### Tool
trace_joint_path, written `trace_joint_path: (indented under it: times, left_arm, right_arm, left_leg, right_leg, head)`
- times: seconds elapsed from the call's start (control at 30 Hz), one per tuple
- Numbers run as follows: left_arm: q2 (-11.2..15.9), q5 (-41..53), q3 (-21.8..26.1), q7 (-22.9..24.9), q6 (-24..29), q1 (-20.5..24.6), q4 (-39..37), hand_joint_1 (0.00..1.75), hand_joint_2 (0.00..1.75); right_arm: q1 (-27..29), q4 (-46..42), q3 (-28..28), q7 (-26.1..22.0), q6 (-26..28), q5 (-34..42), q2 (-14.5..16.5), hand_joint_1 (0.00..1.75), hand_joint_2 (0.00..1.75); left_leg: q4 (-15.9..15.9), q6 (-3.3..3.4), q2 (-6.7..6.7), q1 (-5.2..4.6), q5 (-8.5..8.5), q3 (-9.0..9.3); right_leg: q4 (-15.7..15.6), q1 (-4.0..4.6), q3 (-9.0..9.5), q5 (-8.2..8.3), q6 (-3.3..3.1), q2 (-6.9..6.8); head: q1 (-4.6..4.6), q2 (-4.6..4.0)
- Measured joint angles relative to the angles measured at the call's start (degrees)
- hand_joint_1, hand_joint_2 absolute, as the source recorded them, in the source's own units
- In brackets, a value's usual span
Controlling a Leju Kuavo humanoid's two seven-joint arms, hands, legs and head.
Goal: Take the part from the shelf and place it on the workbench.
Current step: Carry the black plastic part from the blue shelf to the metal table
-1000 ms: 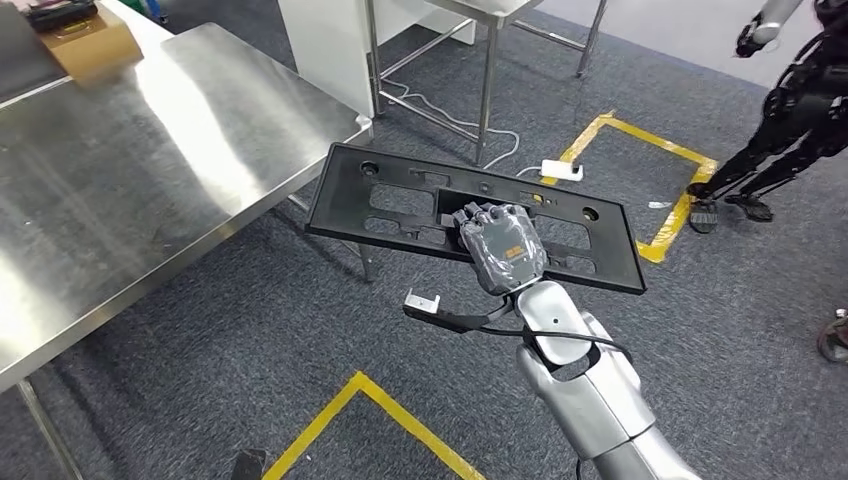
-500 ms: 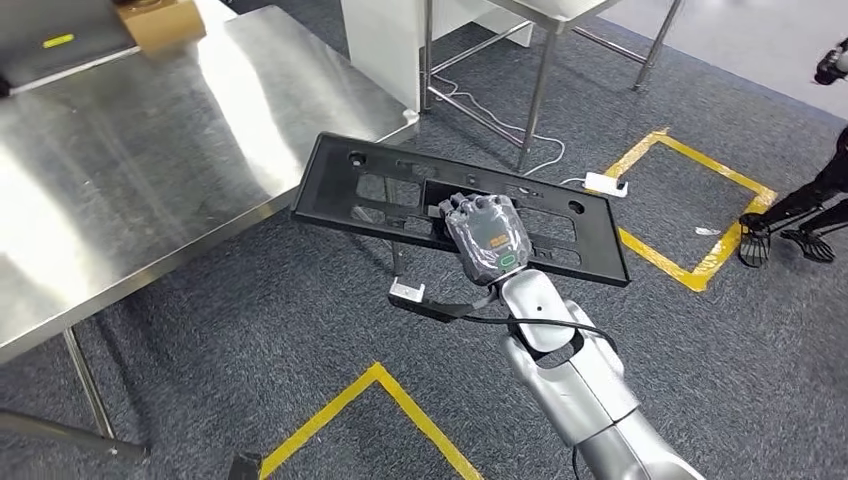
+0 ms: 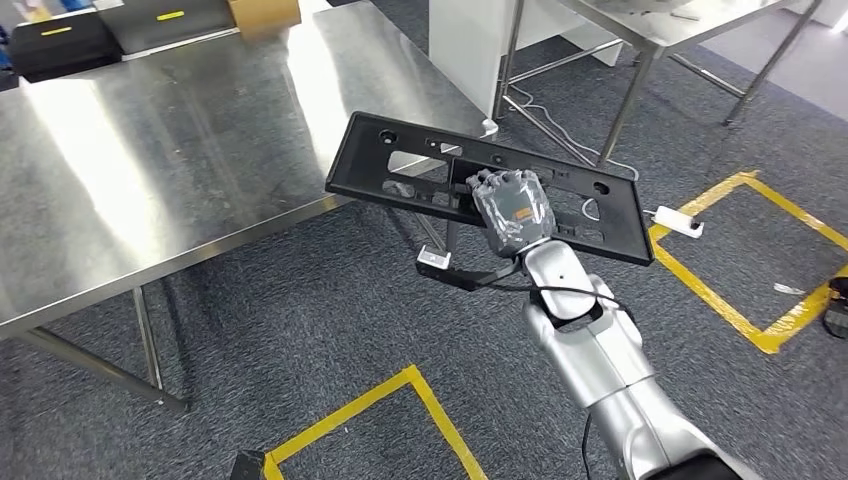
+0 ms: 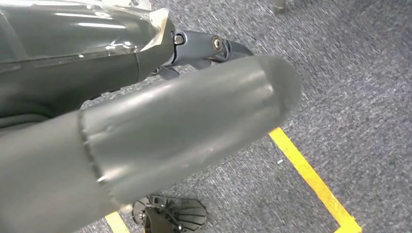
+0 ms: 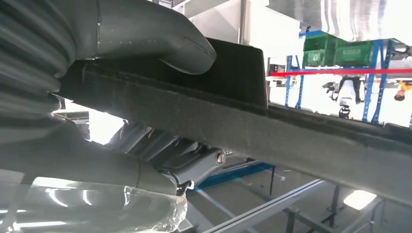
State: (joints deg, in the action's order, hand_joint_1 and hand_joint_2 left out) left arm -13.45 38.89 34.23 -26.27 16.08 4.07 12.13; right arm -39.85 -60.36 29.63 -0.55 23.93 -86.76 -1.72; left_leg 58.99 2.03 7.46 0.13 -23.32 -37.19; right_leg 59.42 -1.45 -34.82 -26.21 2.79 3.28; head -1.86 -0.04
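The part [image 3: 360, 165] is a long black plastic panel with several cutouts. My right hand [image 3: 512, 212] grips it near its middle and holds it roughly level in the air. Its left end reaches over the near right corner of the steel workbench [image 3: 150, 170]. In the right wrist view the thumb lies on one face of the part [image 5: 272, 131], and the fingers [image 5: 160, 160] wrap the other face. My left hand [image 4: 145, 131] hangs over the grey carpet with nothing in it, its fingers apart.
Two black cases [image 3: 60, 40] and a brown cardboard box [image 3: 265, 15] sit at the workbench's far end. A white cabinet [image 3: 460, 40] and a second steel table [image 3: 640, 30] stand behind. Yellow floor tape [image 3: 380, 400] and a white power strip [image 3: 678, 222] lie on the carpet.
The whole picture has shifted: the camera has turned toward the workbench, which now spans more of the view. The part's left end now overlaps the bench corner. The right hand's grip is unchanged.
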Motion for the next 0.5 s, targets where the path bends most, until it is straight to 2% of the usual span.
trace_joint_path:
  times: [0.07,0.1,0.13,0.2,0.23,0.27,0.3,0.33,0.37,0.43,0.47,0.5]
  left_arm:
    - [0.1,0.1,0.0,0.0,-0.2,-0.1,0.0,0.0,0.0]
    - [0.1,0.1,0.0,0.0,-0.3,-0.2,0.0,0.0,0.0]
    - [0.1,0.2,0.0,0.0,-0.4,-0.2,0.0,0.0,0.0]
    - [0.2,0.2,0.0,0.0,-0.5,0.0,0.0,0.0,0.0]
    - [0.2,0.2,0.0,0.0,-0.6,0.1,0.0,0.0,0.0]
    - [0.2,0.3,0.0,0.0,-0.6,0.1,0.0,0.0,0.0]
    - [0.2,0.3,0.0,0.1,-0.7,0.1,0.0,0.0,0.0]
    - [0.2,0.3,0.0,0.1,-0.7,0.1,0.0,0.0,0.0]
    - [0.3,0.4,0.0,0.1,-0.7,0.1,0.0,0.0,0.0]
    - [0.4,0.4,0.0,0.2,-0.7,0.2,0.0,0.0,0.0]
    - [0.4,0.4,0.0,0.2,-0.7,0.2,0.0,0.0,0.0]
    - [0.4,0.4,0.0,0.2,-0.7,0.3,0.0,0.0,0.0]
  right_arm:
    - [-1.8,2.4,-0.3,-0.8,0.3,0.1,0.2,1.73,1.75]
    - [-2.6,3.4,-0.5,-1.1,0.3,0.1,0.3,1.73,1.75]
    - [-3.4,4.3,-0.5,-1.5,0.4,0.1,0.6,1.73,1.75]
    - [-4.8,6.2,-0.6,-2.1,0.7,-0.1,1.1,1.73,1.75]
    - [-5.3,7.2,-0.6,-2.3,0.8,-0.1,1.2,1.73,1.75]
    - [-5.5,8.1,-0.6,-2.5,0.9,-0.2,1.3,1.73,1.75]
    - [-5.6,8.8,-0.5,-2.6,0.9,-0.3,1.5,1.73,1.75]
    - [-5.6,9.3,-0.5,-2.7,0.9,-0.3,1.7,1.73,1.75]
    - [-5.7,9.7,-0.4,-2.8,0.9,-0.3,2.0,1.73,1.75]
    - [-6.0,10.2,-0.3,-2.9,0.9,-0.3,2.3,1.73,1.75]
    - [-6.3,10.5,-0.3,-2.9,0.9,-0.4,2.4,1.73,1.75]
    - [-6.5,10.7,-0.3,-2.9,1.0,-0.4,2.5,1.73,1.75]
  left_leg:
    - [-0.2,-0.75,0.84,0.33,0.15,-0.3]
    - [0.1,-1.09,0.21,0.38,-0.09,-0.56]
    - [1.3,-1.38,-1.16,0.38,-0.85,-1.18]
    - [6.9,-1.85,-4.97,0.4,-3.81,-3.94]
    - [10.6,-2.04,-6.09,0.51,-5.36,-5.85]
    - [13.6,-2.17,-6.64,0.61,-6.29,-7.44]
    - [14.9,-2.23,-6.91,0.64,-6.29,-8.25]
    - [14.0,-2.17,-7.15,0.63,-5.28,-7.89]
    - [11.0,-1.97,-7.68,0.57,-3.52,-6.37]
    - [3.5,-1.19,-10.16,0.06,-0.6,-2.32]
    - [1.1,-0.78,-11.03,-0.25,0.02,-1.02]
    - [0.1,-0.46,-11.41,-0.54,0.05,-0.51]
  right_leg:
    - [-0.2,0.1,0.23,0.24,-1.04,-1.19]
    - [-0.4,0.03,0.34,0.4,-1.51,-1.77]
    - [-0.6,-0.14,0.44,0.54,-1.95,-2.32]
    - [-0.8,-0.04,0.59,0.57,-2.55,-3.43]
    - [-0.8,0.11,0.65,0.46,-2.78,-4.12]
    - [-0.8,0.25,0.73,0.35,-2.93,-4.88]
    - [-0.8,0.37,0.8,0.24,-3.06,-5.66]
    - [-0.8,0.46,0.9,0.13,-3.11,-6.38]
    - [-0.8,0.55,1.05,-0.02,-3.11,-7.05]
    - [-0.8,0.95,1.45,-0.42,-2.85,-8.31]
    - [-0.8,1.17,1.63,-0.63,-2.63,-8.9]
    - [-0.8,1.36,1.77,-0.8,-2.39,-9.5]
  head:
    - [0.01,0.0]
    - [0.03,0.0]
    - [-0.14,0.0]
    - [-0.54,0.0]
    - [-0.71,0.0]
    - [-0.72,0.0]
    - [-0.71,0.0]
    - [-0.73,0.0]
    - [-0.73,0.0]
    - [-0.73,0.0]
    - [-0.69,0.0]
    - [-0.66,0.0]
